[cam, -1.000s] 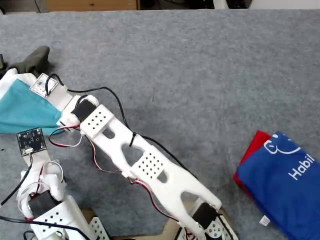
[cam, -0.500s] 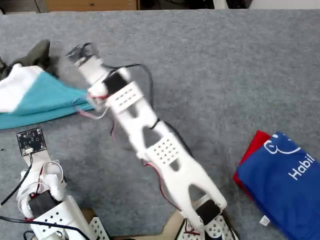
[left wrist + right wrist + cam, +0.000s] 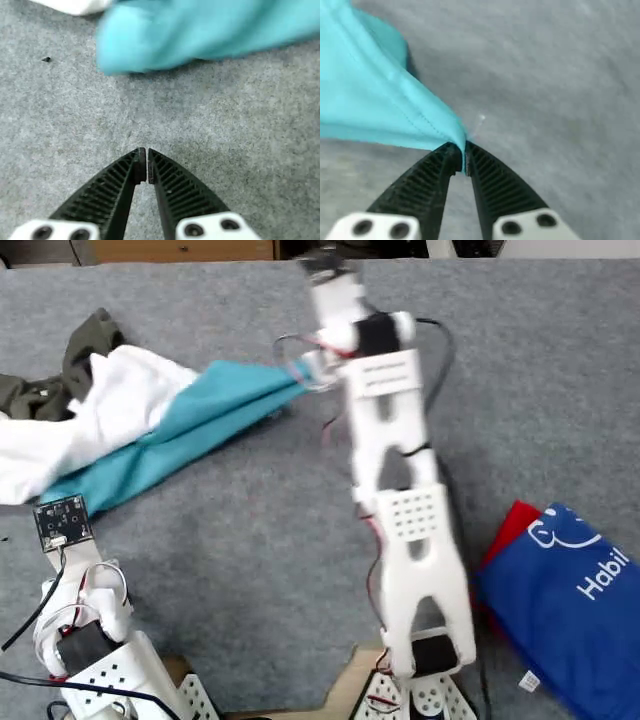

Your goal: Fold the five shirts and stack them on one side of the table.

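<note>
My right gripper [image 3: 305, 368] is at the back middle of the table, shut on a corner of the teal shirt [image 3: 190, 430]; the wrist view has the cloth [image 3: 370, 95] pinched between its fingertips [image 3: 463, 150]. The shirt stretches in a long band toward the left edge. A crumpled white shirt [image 3: 110, 415] lies partly over it, with an olive shirt [image 3: 85, 345] behind. My left gripper [image 3: 143, 155] is shut on nothing above bare grey felt, short of the teal shirt [image 3: 200, 30]. A folded blue shirt [image 3: 575, 600] lies on a red one [image 3: 510, 530] at the right edge.
The grey felt table [image 3: 230, 570] has free room in the middle and at the back right. The left arm's base and cables [image 3: 85, 640] crowd the front left corner. The right arm [image 3: 405, 510] spans the table from the front centre to the back.
The right arm swung from the left side across to the back middle, dragging the teal shirt out into a long band. The white shirt was pulled along. The left arm stayed put.
</note>
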You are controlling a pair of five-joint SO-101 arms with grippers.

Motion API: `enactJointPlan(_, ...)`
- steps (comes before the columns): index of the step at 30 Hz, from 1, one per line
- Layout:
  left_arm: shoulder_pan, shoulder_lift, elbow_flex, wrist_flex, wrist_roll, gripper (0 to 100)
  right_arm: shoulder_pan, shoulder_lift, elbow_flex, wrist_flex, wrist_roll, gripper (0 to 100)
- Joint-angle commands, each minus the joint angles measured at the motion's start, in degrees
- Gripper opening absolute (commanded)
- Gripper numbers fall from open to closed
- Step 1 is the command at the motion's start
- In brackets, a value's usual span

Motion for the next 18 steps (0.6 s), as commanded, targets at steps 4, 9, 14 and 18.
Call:
enactJointPlan(4, -0.18, -0.31, 0.7, 0.18, -0.35, 3, 13.41, -9.19, 16.84, 1.14, 7.74, 0.3)
enactJointPlan(9, -0.18, -0.31, 0.7, 0.18, -0.35, 3, 20.62, -10.07, 22.81, 1.14, 13.71, 0.3)
enactJointPlan(14, -0.18, -0.31, 0.7, 0.18, -0.35, 3, 25.45, -10.15, 27.3, 1.14, 19.34, 0.3)
enactJointPlan(18, -0.18, -0.31, 0.7, 0.18, -0.35, 3, 27.3, -10.15, 31.96, 1.14, 21.8, 0.3)
